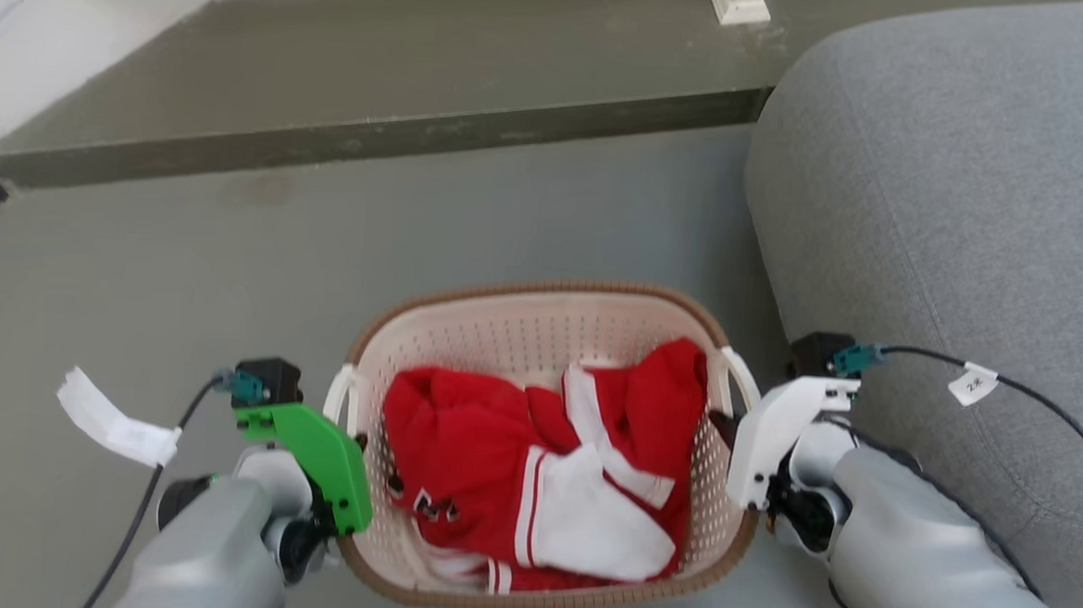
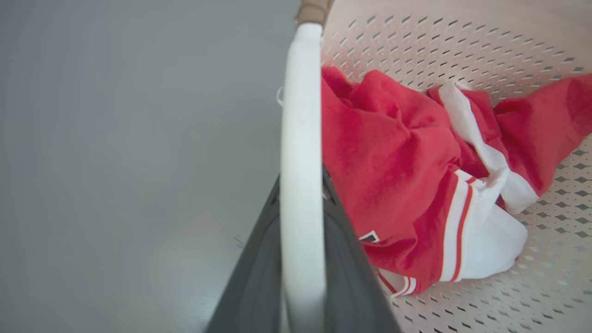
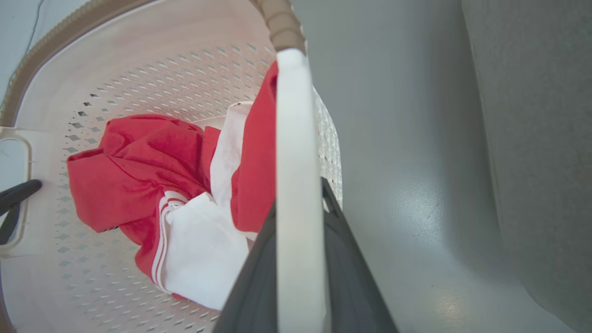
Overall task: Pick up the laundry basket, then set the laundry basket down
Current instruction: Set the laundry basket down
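I am gripping the laundry basket [image 1: 503, 334] by both side handles. My left claw [image 1: 345, 428] is squeezing the white left handle [image 2: 300, 138], its dark fingers [image 2: 256, 268] pressing on either side of the bar. My right claw [image 1: 728, 432] is clamping the right handle [image 3: 298, 162] the same way, fingers [image 3: 354, 277] hugging it from both sides.

The basket is sitting between my two forearms, low in the head view, over the grey floor [image 1: 228, 278] — whether its base is touching that floor I cannot tell. Its brown woven rim [image 1: 542, 287] is facing up.

Inside, a red and white garment [image 1: 515, 460] is lying crumpled across the bottom, one red fold leaning up against the wall near my right claw.

A grey sofa [image 1: 956, 177] is standing just beside the basket on my right, and a dark raised step [image 1: 377, 82] is running across the floor beyond it. A white tag [image 1: 113, 425] is hanging from the cable by my left wrist — another [image 1: 973, 384] is sitting on the cable on my right.
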### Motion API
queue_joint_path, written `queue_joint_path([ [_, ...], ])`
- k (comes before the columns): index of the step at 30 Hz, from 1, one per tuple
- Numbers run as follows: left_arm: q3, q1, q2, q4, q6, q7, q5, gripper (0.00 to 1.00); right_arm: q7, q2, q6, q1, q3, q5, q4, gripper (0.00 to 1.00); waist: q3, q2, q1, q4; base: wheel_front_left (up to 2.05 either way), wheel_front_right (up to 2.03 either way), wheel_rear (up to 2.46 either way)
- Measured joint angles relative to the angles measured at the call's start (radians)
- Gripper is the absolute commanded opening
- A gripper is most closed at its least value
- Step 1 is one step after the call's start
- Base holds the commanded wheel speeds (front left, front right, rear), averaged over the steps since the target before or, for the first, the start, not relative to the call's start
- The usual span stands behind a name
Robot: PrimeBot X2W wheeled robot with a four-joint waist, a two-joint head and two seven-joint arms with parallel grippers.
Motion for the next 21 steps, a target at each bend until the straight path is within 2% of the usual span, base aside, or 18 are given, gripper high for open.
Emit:
queue_joint_path([
  [21, 0.008, -0.144, 0.038, -0.056, 0.000, -0.109, 0.014, 0.00, -0.163, 0.002, 0.000, -0.131, -0.036, 0.000, -0.006, 0.00, 0.242, 0.0000, 0.0000, 0.001, 0.00, 0.00, 0.00],
])
